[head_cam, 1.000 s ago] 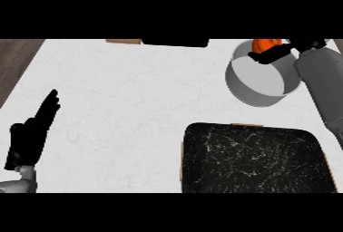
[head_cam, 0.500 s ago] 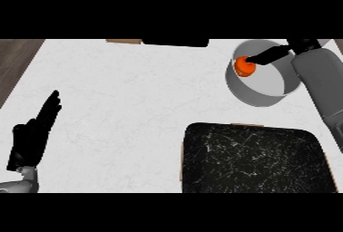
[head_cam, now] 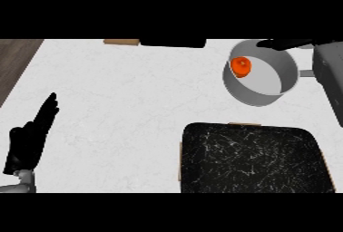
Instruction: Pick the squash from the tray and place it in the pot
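The orange squash (head_cam: 241,66) lies inside the grey pot (head_cam: 285,84), against its left inner wall. My right hand (head_cam: 285,44) hovers over the pot's far rim with straight fingers, apart from the squash and holding nothing. Its grey forearm runs down the right edge. The black marbled tray (head_cam: 251,158) sits at the lower right with nothing on it. At the lower left my left hand (head_cam: 30,140) rests open, fingers pointing up.
A dark slab (head_cam: 173,43) and a small wooden piece (head_cam: 120,41) sit at the counter's far edge. Brown floor (head_cam: 15,59) shows past the counter's left edge. White counter (head_cam: 127,99) spreads between my left hand and the tray.
The squash has left my right hand and gone down into the pot. The right hand has pulled back toward the pot's far rim. The left hand has not moved.
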You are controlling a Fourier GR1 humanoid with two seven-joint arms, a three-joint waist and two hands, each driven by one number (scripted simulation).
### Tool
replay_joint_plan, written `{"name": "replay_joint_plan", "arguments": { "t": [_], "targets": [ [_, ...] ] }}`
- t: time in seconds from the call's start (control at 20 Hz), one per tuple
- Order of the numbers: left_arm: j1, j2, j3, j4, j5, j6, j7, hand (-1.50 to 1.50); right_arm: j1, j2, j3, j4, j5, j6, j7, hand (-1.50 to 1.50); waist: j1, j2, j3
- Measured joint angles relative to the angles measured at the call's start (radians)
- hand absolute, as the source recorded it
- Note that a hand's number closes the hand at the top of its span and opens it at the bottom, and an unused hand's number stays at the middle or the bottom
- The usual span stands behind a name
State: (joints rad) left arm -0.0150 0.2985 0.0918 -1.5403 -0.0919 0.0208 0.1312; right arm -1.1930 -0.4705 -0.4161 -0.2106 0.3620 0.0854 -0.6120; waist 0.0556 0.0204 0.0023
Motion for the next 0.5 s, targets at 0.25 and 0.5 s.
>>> {"name": "replay_joint_plan", "arguments": {
  "t": [0.25, 0.5],
  "targets": [
    [-0.007, -0.004, 0.008, 0.009, 0.001, 0.001, 0.0, 0.0, 0.023, -0.08, -0.034, 0.03, -0.041, 0.158, -0.003, -1.5, -0.009, -0.001, 0.0],
    [0.022, -0.003, 0.014, -0.025, 0.0, -0.003, 0.01, 0.0, 0.09, -0.16, -0.059, 0.039, -0.073, 0.295, -0.048, -1.5, -0.012, -0.003, 0.0]
  ]
}}
